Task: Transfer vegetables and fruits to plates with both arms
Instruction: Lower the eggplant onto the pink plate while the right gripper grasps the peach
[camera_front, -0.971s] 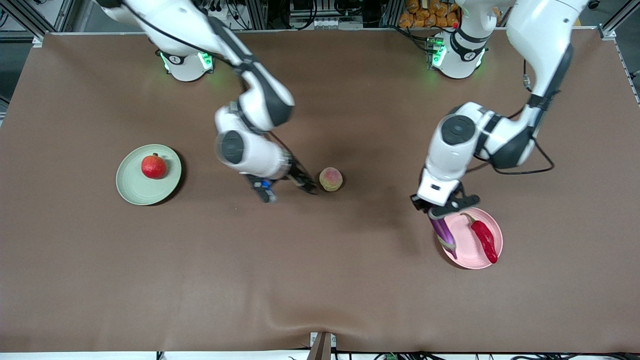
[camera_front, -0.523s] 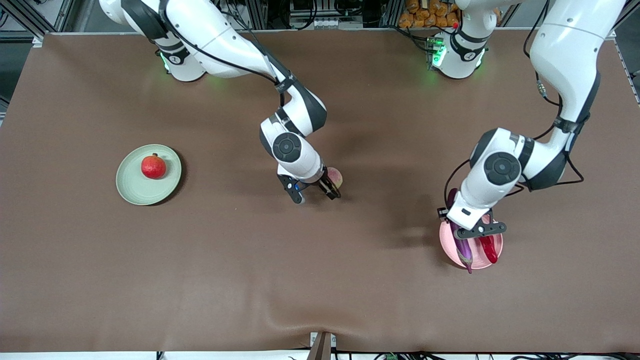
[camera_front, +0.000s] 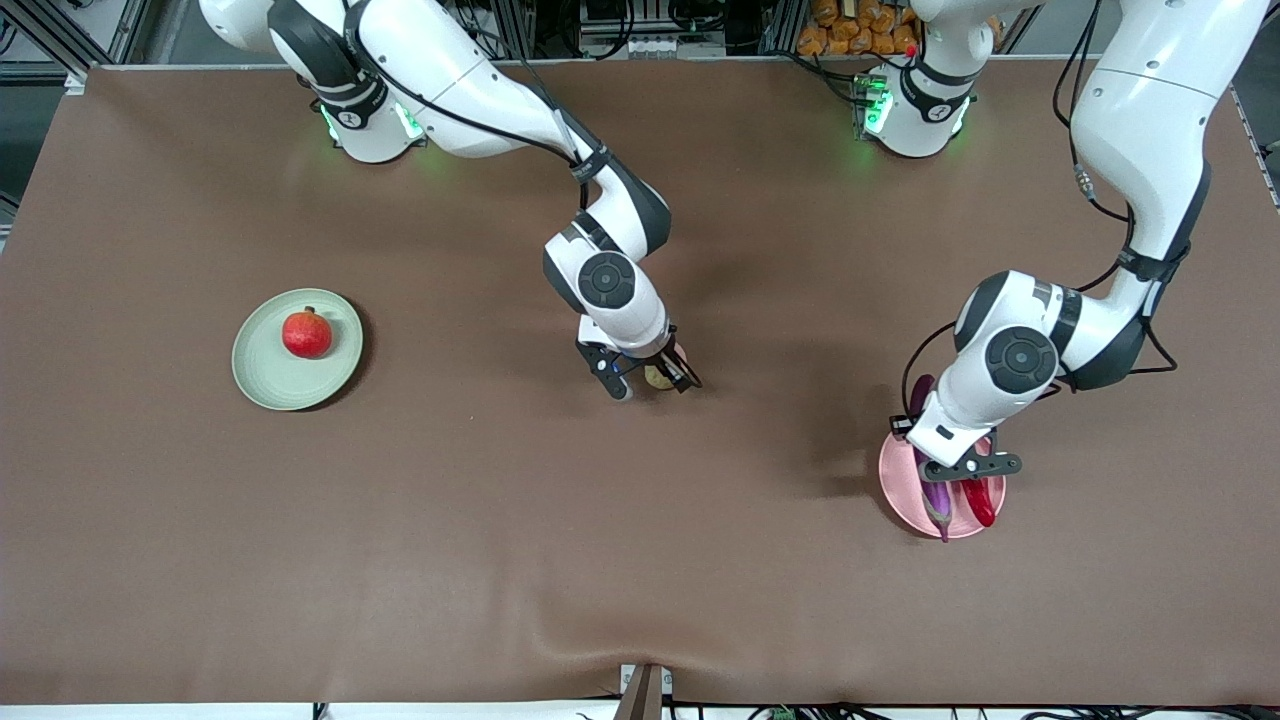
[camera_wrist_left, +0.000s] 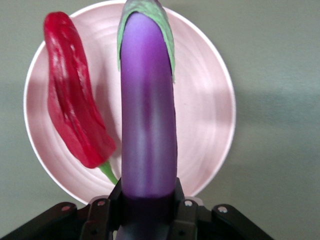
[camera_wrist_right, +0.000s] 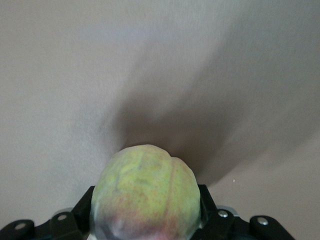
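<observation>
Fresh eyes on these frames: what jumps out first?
The left gripper holds a purple eggplant over the pink plate, beside the red chili already lying there. Mid-table, the right gripper has its jaws around the peach. The pomegranate sits on the green plate toward the right arm's end.

Both arms reach down, left hand (camera_front: 950, 478) and right hand (camera_front: 648, 381) each clamped (wrists bent).

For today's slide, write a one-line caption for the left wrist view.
Left gripper holds the purple eggplant over the pink plate, beside the red chili pepper.
</observation>
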